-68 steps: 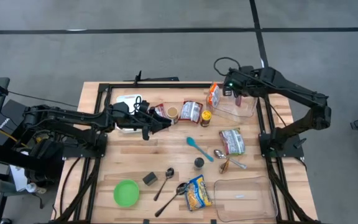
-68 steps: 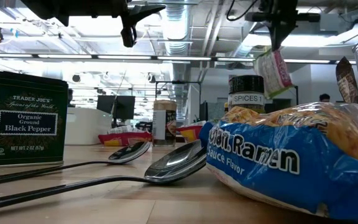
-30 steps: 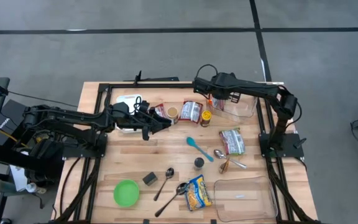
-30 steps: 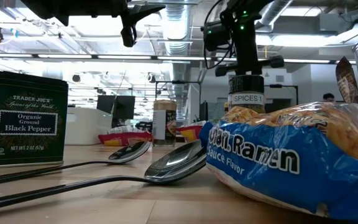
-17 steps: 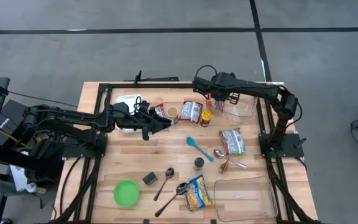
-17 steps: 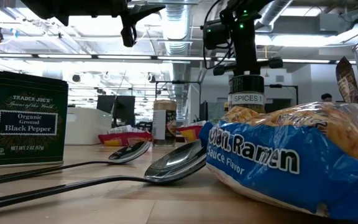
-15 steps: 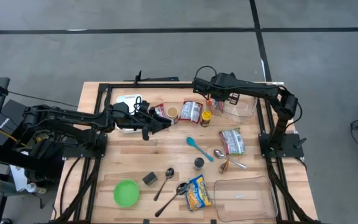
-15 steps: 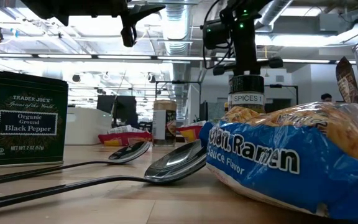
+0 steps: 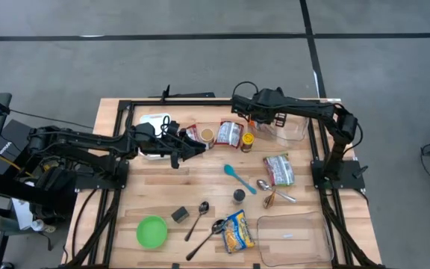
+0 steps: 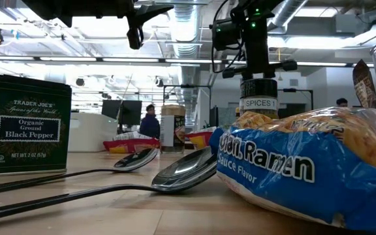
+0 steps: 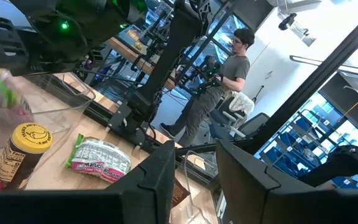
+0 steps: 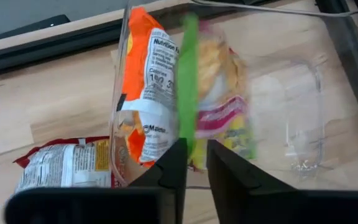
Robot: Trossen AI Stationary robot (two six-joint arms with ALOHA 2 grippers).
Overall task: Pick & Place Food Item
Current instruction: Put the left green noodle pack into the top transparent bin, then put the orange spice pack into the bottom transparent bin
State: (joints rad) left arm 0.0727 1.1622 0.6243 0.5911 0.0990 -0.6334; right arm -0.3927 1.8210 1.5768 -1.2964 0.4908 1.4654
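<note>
- Right gripper (image 12: pixel 196 144) now sits at the far clear tub (image 9: pixel 295 134), on the side towards the middle of the worktop (image 9: pixel 155 190). A couple of seconds back it hung above that tub with the green-edged packet (image 12: pixel 219 93) dangling; since then it has swung across and come lower
- In the last instant its fingers have begun to part. They show a narrow gap with the packet's green edge right at it, the packet smeared as if moving. Cannot tell whether it is pinched or already slipping free
- Packet is just beside the orange noodle packet (image 12: pixel 148 93), at the tub; whether inside the wall or against it, cannot tell
- My reading: this is the release, so the placing is nearly done
- Left gripper (image 11: pixel 194 149) waits mid-worktop, unchanged, fingers apart and holding nothing
- Count from above: two clear tubs, the second (image 9: pixel 293 228) at the near edge; three metal spoons, one of them (image 9: pixel 201 218) near the middle; one blue spoon (image 9: pixel 237 178); one green bowl (image 9: pixel 152 232); one pepper tin (image 9: pixel 179 214); one blue ramen packet (image 9: pixel 236 230); one green-labelled packet (image 9: pixel 278 169)
- Jars and red packets at the far side: two of each
</note>
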